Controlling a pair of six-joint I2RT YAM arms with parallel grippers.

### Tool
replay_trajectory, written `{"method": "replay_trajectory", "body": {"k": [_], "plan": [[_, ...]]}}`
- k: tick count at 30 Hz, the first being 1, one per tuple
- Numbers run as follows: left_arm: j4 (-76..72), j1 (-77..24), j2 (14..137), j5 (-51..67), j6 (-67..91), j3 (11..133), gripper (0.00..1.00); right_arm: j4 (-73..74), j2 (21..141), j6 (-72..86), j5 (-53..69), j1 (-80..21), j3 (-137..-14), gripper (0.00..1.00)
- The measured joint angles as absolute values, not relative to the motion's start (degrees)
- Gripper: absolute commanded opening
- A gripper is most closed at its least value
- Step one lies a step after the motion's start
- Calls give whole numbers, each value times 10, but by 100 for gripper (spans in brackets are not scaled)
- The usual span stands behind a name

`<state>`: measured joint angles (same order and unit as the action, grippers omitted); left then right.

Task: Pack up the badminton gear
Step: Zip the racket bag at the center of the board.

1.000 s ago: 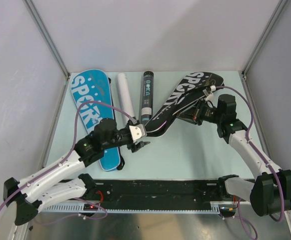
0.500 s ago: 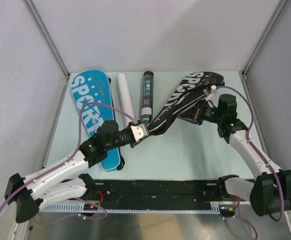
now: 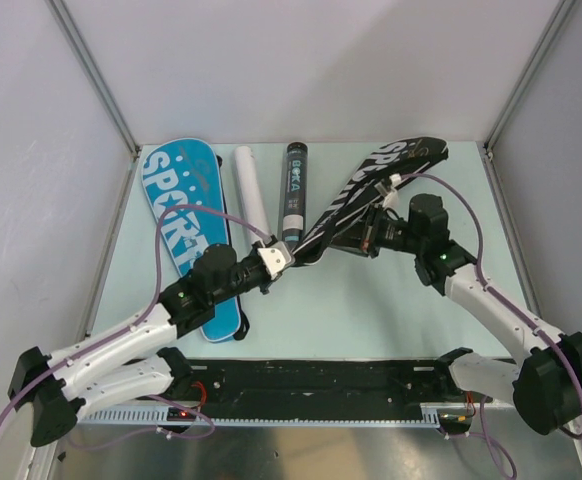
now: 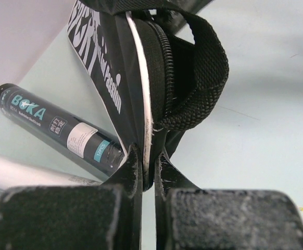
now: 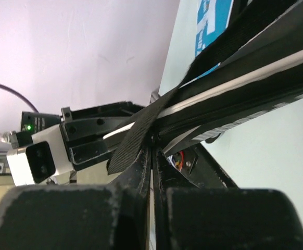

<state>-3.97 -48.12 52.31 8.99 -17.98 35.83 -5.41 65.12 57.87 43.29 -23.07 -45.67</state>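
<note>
Black cover (image 3: 376,185) — marked "SPORT" in white — runs slantwise over the desk (image 3: 391,300), from the far right corner down towards the middle, and is gripped at two places. Left end effector (image 3: 291,256): pressed together on the cover's narrow near end. The left wrist view shows the white-piped, zipped edge pinched between the two fingers (image 4: 133,172), with a woven black strap (image 4: 206,67) looping off the cover just above them. Right end effector (image 3: 359,240): closed on the cover's edge partway along its length. In the right wrist view the tips pinch the zip, most likely by its pull, just below the white piping — whether the strap is caught too cannot be told. Black tube (image 3: 292,195) and white tube (image 3: 252,192) lie side by side towards the far edge of the desk, the black one just beside the cover's near end. Blue cover (image 3: 183,225) lies flat at the far left, its near part under the left arm (image 3: 131,335).
</note>
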Motion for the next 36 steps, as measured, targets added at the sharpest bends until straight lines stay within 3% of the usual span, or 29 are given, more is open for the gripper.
{"method": "replay_trajectory", "body": {"k": [13,36], "plan": [[-47,-481,533,55,-173,352,0,-74,655,597,335,-331,-463,0],[-71,-481,577,42,-135,369,0,-30,653,561,288,-410,-484,3]]}}
